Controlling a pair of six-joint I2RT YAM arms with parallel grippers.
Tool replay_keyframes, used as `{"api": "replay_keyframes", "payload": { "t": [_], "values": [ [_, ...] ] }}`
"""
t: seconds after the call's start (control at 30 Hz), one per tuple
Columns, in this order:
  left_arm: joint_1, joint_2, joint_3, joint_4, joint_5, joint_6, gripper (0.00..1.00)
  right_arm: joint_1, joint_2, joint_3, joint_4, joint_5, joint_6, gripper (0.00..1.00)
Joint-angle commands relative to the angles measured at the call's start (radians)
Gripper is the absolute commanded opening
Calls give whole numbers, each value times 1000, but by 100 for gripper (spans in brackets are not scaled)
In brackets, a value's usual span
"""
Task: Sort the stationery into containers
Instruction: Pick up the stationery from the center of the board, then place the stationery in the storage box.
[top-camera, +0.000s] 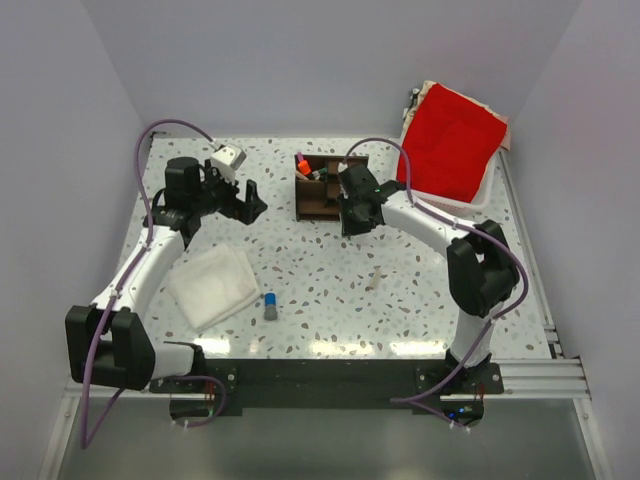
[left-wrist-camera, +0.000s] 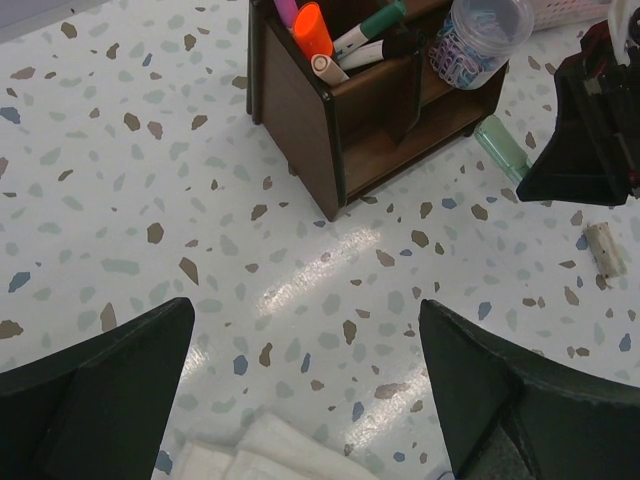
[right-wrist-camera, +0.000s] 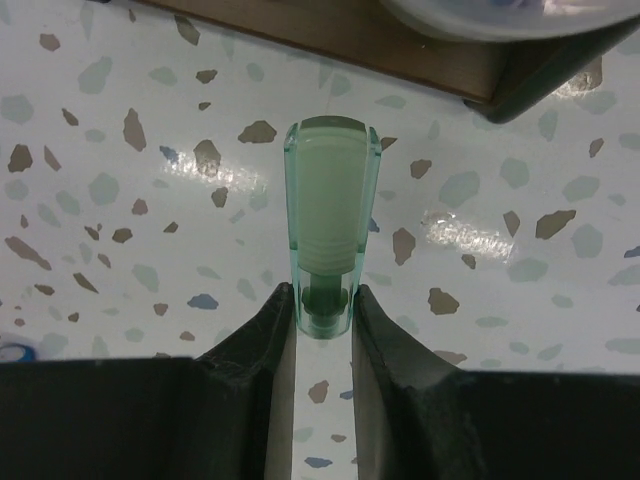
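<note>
1. We take this for a robotics lab test cell, not a home or office.
2. The speckled terrazzo-look table (top-camera: 330, 275) is boxed in by plain pale walls (top-camera: 300, 60) behind and to both sides of the dark wooden organizer (top-camera: 318, 192).
3. Nearer than the organizer, a left arm (top-camera: 140, 272) and a right arm (top-camera: 425, 225), white and black, are bolted to a black plate (top-camera: 320, 372) on a metal rail (top-camera: 540, 378).
4. Purple cables (top-camera: 175, 124) loop loose along both arms.
5. Right of the organizer sits a white basket (top-camera: 478, 206) with red cloth (top-camera: 452, 140); left of it, nearer, a folded white cloth (top-camera: 212, 285).
</note>
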Motion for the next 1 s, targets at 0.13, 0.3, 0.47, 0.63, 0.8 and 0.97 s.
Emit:
{"api": "replay_keyframes", "payload": {
  "t": [0.13, 0.3, 0.47, 0.63, 0.8, 0.97],
  "values": [
    [18, -14, -11, 27, -10, 29, 100, -3, 64, 112, 5, 148, 25, 0],
    [22, -10, -12, 30, -6, 28, 100, -17, 97, 156, 8, 177, 26, 0],
    [24, -5, -14, 33, -2, 25, 100, -35, 131, 176, 13, 198, 23, 0],
    [25, -5, -15, 35, -2, 25, 100, -43, 143, 178, 17, 194, 25, 0],
    [27, -1, -21, 38, 1, 20, 100, -44, 146, 193, 31, 205, 25, 0],
    [28, 4, -20, 50, 8, 14, 100, -44, 140, 213, 51, 203, 16, 0]
  ]
}}
